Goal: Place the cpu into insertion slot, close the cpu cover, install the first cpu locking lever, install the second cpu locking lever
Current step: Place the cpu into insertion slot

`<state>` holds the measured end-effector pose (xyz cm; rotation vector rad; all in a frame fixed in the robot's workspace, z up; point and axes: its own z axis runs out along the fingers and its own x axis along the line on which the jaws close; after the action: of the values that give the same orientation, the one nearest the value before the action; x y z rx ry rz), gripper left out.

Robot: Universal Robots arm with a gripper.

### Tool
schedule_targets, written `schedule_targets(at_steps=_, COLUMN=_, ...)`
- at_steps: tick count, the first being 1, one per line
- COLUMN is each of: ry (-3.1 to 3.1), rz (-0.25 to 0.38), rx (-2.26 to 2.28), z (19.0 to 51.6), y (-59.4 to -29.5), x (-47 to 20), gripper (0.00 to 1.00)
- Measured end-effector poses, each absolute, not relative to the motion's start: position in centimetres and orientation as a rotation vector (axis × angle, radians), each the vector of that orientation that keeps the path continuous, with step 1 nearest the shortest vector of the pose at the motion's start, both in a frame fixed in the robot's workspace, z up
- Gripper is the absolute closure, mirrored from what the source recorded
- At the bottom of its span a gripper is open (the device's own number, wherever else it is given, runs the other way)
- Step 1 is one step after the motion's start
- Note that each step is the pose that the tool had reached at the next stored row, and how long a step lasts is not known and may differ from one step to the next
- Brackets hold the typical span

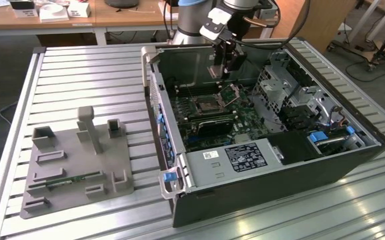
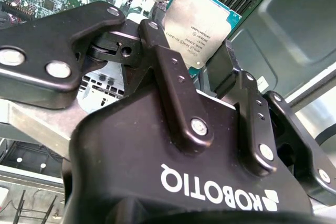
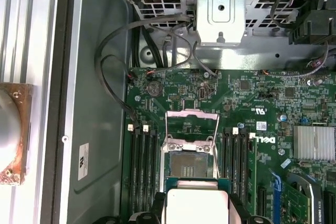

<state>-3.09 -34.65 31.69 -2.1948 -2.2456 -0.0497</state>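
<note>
Slatted metal table (image 1: 86,75), open computer case (image 1: 259,175), gripper (image 1: 222,72) clamped on cpu (image 2: 198,22) with small print, near uncovered insertion slot (image 3: 190,165)

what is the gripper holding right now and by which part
The small flat square cpu with a dull silver-grey metal top, pinched by two opposite side edges in the black gripper.
</note>
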Motion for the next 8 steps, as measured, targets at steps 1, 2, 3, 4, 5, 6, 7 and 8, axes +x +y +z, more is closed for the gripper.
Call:
schedule_targets(at_steps=1, ry=-2.246, rz=-0.05, rx=-2.195, z=31.68, y=-34.65, x=-3.09, gripper=0.45)
schedule_targets(at_steps=2, ry=-2.246, rz=-0.05, rx=-2.195, z=31.68, y=-34.65, x=-3.09, gripper=0.45)
schedule_targets(at_steps=3, ry=-2.246, rz=-0.05, rx=-2.195, z=31.68, y=-34.65, x=-3.09, gripper=0.45)
schedule_targets(at_steps=4, ry=-2.246, rz=-0.05, rx=-2.195, z=31.68, y=-34.65, x=-3.09, gripper=0.45)
schedule_targets(at_steps=5, ry=-2.246, rz=-0.05, rx=-2.195, z=31.68, y=-34.65, x=-3.09, gripper=0.45)
schedule_targets(at_steps=6, ry=-2.246, rz=-0.05, rx=-2.195, z=31.68, y=-34.65, x=-3.09, gripper=0.45)
schedule_targets(at_steps=7, ry=-2.246, rz=-0.05, rx=-2.195, z=31.68, y=-34.65, x=-3.09, gripper=0.45)
schedule_targets(at_steps=8, ry=-2.246, rz=-0.05, rx=-2.195, z=31.67, y=-34.65, x=-3.09, gripper=0.45)
